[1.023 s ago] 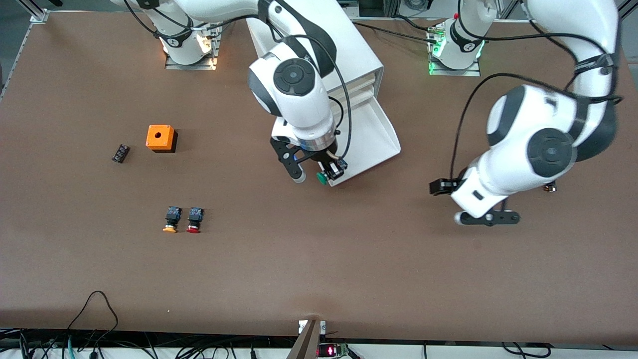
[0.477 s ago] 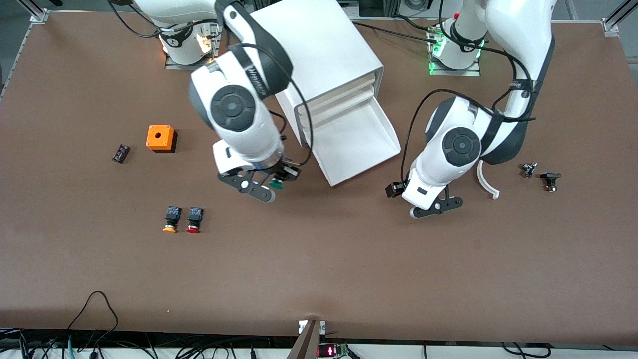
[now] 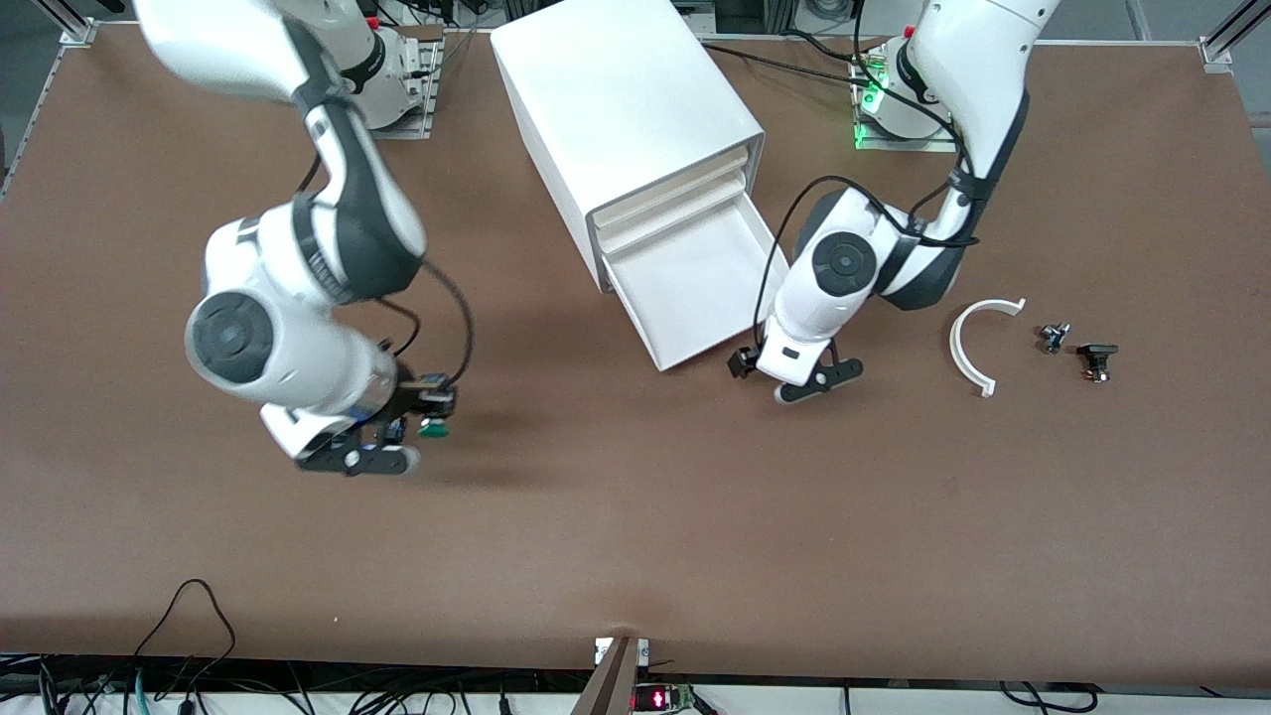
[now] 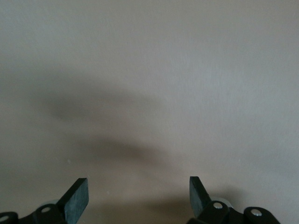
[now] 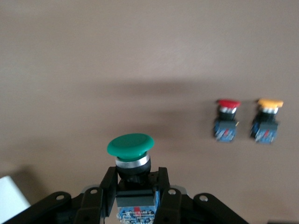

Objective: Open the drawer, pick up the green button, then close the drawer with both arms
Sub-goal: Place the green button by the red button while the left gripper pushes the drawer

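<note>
The big white cabinet (image 3: 626, 109) stands at the table's back middle. Its lowest drawer (image 3: 695, 288) is pulled open and looks empty. My right gripper (image 3: 402, 437) is shut on the green-capped button (image 3: 431, 429) and holds it above the table, toward the right arm's end. In the right wrist view the button (image 5: 131, 145) stands cap-up between the fingers of the gripper (image 5: 135, 179). My left gripper (image 3: 809, 382) is open and empty, low beside the open drawer's front corner. In the left wrist view it (image 4: 138, 186) faces a plain pale surface.
A red-capped button (image 5: 227, 122) and a yellow-orange-capped button (image 5: 266, 122) lie on their sides on the table close by the right gripper; the arm hides them in the front view. A white curved piece (image 3: 968, 348) and two small dark parts (image 3: 1051, 338) (image 3: 1095, 357) lie toward the left arm's end.
The right arm has carried the green button from the open drawer's front across the table toward its own end. The left gripper has moved in to the drawer's front corner.
</note>
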{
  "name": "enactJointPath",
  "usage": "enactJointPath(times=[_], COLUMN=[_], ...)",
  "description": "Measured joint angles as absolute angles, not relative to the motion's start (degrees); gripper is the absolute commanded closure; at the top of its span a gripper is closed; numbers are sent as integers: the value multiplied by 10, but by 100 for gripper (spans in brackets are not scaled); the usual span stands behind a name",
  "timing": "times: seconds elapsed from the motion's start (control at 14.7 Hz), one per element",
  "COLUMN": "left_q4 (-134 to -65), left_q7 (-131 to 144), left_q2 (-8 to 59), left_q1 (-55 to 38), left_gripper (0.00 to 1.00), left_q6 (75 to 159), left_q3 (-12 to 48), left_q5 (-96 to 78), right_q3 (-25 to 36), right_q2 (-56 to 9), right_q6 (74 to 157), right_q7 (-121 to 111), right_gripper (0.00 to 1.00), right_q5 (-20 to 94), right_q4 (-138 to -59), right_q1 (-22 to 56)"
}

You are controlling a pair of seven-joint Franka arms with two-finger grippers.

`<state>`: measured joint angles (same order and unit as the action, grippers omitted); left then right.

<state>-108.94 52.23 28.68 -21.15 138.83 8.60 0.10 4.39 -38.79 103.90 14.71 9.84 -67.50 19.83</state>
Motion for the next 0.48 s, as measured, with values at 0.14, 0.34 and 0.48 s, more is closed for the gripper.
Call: enactJointPath(times=[0.14, 0.34, 0.48], left_q4=[-1094, -1098, -1103], left_q7=[530, 547, 554], left_q2=[290, 295, 298], left_q1=[-221, -239, -253], left_gripper=[4, 3, 2], left_q6=[1389, 1389, 1389], left_q3=[86, 86, 87], left_q5=[1, 1, 1], right_q3=[44, 40, 40], right_q2=[-395, -411, -427], right_q6=[1087, 1138, 1160], right_q7=[112, 110, 110], right_gripper=[100, 100, 100], right_q5=[103, 103, 103], right_q4=[-716, -753, -765], right_q1=[183, 187, 187])
